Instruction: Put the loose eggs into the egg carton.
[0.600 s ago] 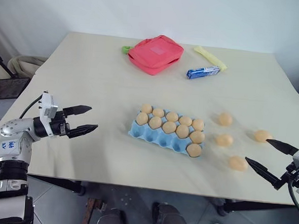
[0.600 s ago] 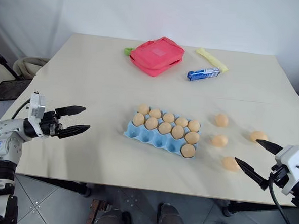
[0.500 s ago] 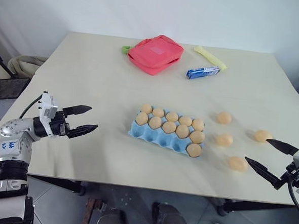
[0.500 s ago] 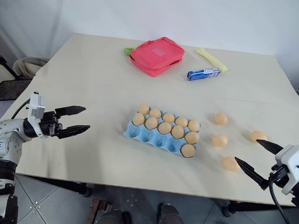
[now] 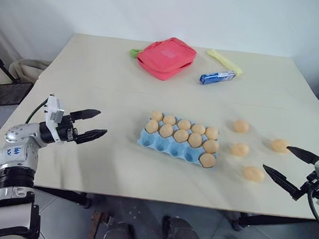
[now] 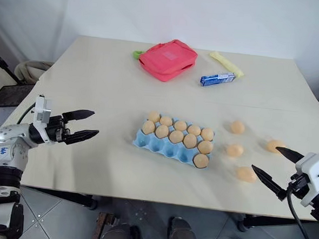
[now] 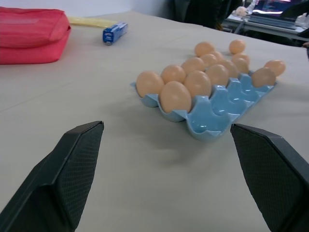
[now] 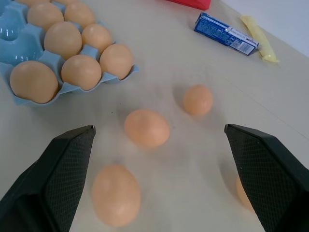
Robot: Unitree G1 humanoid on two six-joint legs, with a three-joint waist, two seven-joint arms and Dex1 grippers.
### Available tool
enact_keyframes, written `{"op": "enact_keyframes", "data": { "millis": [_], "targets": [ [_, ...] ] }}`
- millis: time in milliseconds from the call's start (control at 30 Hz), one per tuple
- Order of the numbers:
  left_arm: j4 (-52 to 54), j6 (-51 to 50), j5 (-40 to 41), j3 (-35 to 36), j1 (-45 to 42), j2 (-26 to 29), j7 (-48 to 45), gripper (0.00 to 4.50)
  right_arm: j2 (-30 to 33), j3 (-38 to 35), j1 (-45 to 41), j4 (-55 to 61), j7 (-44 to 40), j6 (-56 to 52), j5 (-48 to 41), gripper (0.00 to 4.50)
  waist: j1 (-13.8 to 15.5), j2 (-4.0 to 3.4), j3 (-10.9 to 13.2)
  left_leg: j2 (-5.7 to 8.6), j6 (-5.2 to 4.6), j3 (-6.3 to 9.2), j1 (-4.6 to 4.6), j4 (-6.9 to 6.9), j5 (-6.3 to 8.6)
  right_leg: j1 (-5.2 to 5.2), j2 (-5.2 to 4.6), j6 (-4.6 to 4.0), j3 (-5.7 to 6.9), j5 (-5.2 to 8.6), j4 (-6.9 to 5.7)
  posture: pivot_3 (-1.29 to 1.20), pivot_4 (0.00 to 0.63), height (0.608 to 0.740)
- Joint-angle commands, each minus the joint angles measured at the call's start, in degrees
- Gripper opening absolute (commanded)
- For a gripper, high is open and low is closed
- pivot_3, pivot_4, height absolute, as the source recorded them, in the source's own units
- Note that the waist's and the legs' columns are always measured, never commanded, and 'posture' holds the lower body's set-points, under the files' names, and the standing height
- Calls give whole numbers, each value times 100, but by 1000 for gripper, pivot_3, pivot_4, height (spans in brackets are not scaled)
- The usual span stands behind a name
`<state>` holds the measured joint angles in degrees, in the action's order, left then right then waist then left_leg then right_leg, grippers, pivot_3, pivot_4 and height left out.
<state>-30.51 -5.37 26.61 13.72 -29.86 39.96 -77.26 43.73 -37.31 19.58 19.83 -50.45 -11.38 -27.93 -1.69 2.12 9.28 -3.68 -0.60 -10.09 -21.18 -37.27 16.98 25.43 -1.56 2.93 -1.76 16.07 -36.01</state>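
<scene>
- Left eye view, left side: left end effector (image 5: pixel 93 124) hangs over the table (image 5: pixel 96 83), fingers spread, nothing in them, well apart from the egg carton (image 5: pixel 171 146).
- Centre: carton sits mid-table, back rows filled, near row of cups mostly bare.
- Right of carton: four loose eggs (image 5: pixel 241 126) (image 5: pixel 239 149) (image 5: pixel 253 173) (image 5: pixel 279 144) lie on the table, none touched.
- Right edge: right end effector (image 5: pixel 284 168) spread wide, empty, just beside the nearest loose eggs.
- Step, my read: approach for the first pick, nothing placed yet.
- Next move calls for lowering the right fingers around one egg, gentle close, then carrying it to a bare cup.
- Surface: pale beige table, plain; red pouch (image 5: pixel 166 56), blue packet (image 5: pixel 217 77) and yellow strip (image 5: pixel 225 61) at the far side.
- Room: white wall behind; dark stand (image 5: pixel 4 91) off the left edge.
</scene>
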Motion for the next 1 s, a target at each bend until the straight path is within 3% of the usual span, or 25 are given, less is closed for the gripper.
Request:
{"op": "enact_keyframes", "data": {
  "millis": [33,400,667,1000],
  "targets": [
    [-140,173,54,-24,-136,-46,-287,4481,-123,-409,80,397,223,-105,-209,4500,3,0,0,0,0,0,1,0,0,0,1,0,0,0,0,0,150,740],
    [-708,535,35,-151,-585,-274,-1097,4481,-1071,-878,853,1633,1404,-936,-623,4500,-7,2,-2,-1,1,3,-1,3,0,0,2,-1,2,0,1,0,150,740],
    [-808,582,78,-241,-636,-266,-1304,4481,-2085,-202,1247,2010,2261,-874,-102,4500,-30,3,-3,-1,-1,2,-1,0,1,0,-1,-6,2,3,0,0,150,740],
    [-551,650,255,-351,-388,-198,-1523,4481,-2202,497,1162,1707,2607,-847,488,4500,-23,4,-4,-1,-1,4,-1,4,1,0,0,-19,3,9,0,0,150,740]
  ]
}}
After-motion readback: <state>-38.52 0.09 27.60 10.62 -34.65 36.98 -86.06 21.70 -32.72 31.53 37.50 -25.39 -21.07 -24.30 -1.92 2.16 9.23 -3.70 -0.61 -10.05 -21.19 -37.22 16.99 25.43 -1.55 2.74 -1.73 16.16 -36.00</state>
